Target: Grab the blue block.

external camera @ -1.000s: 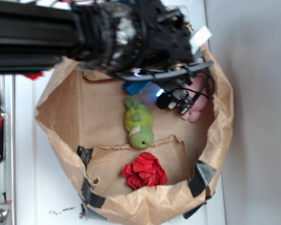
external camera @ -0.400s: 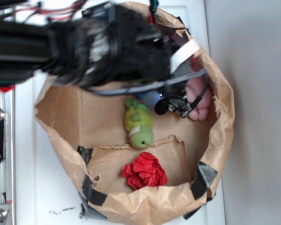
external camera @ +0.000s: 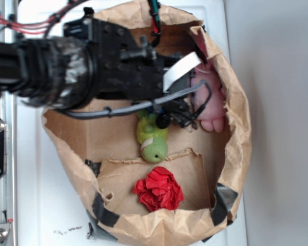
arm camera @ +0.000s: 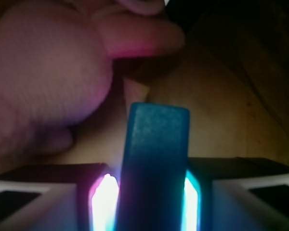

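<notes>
Well, the blue block (arm camera: 156, 159) sits right between the jaws in the wrist view, standing up out of the gap with a glowing pad pressed against each long side, so the gripper (arm camera: 151, 197) looks closed on it. From the outside view the block itself is hidden under the black arm, which reaches deep into the brown paper bag (external camera: 236, 154) lying open on the white surface (external camera: 36, 205).

I'd judge the block to be stiff and light, with plain smooth faces that could slide if the squeeze is weak. Taking it across the two broad flat sides, as the jaws seem to be doing, looks like the sound choice, since a thin slab offers little else to hold. Whether it has left the bag floor I cannot tell.

Just beside the block, on the left of the wrist view, a soft pink plush toy (arm camera: 43, 77) crowds close and could get dragged along.

Counting what is in the bag: one blue block, one pink plush toy, one green plush toy (external camera: 153, 138) near the middle just below the arm, and one red crumpled cloth (external camera: 159, 188) nearer the bag's mouth, well apart from the gripper.
</notes>
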Available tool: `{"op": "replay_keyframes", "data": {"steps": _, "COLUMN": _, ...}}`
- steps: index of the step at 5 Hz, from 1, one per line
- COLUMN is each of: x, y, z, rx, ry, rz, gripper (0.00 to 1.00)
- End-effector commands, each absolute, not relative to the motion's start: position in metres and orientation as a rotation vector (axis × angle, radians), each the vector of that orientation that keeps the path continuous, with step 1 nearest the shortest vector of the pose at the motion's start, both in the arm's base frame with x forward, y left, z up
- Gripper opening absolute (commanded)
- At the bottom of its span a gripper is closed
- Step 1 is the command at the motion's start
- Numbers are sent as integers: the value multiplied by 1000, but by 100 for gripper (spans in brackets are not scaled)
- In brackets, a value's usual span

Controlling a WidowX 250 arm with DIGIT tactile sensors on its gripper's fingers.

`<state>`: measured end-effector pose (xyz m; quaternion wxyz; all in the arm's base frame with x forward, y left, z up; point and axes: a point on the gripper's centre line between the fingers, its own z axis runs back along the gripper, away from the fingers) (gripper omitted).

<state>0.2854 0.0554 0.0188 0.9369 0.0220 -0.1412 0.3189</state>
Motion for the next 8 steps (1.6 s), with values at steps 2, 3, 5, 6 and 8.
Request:
{"op": "replay_keyframes", "data": {"steps": 2, "x": 274, "y": 61, "z": 117, "rx": -112, "ry": -303, "rz": 481, "gripper": 0}}
{"op": "replay_keyframes", "data": {"steps": 3, "x": 276, "y": 50, "z": 145, "rx": -97, "ry": -303, "rz": 225, "gripper": 0}}
{"op": "replay_keyframes", "data": {"steps": 5, "x": 274, "y": 1, "z": 171, "rx": -43, "ry": -363, "rz": 12, "gripper": 0}}
{"op": "replay_keyframes", "data": {"steps": 6, "x": 281, "y": -3, "z": 183, "rx": -53, "ry": -405, "rz": -46, "gripper": 0}}
{"op": "replay_keyframes", "data": {"steps": 8, "x": 293, "y": -7, "z": 195, "rx": -39, "ry": -440, "rz": -45, "gripper": 0}}
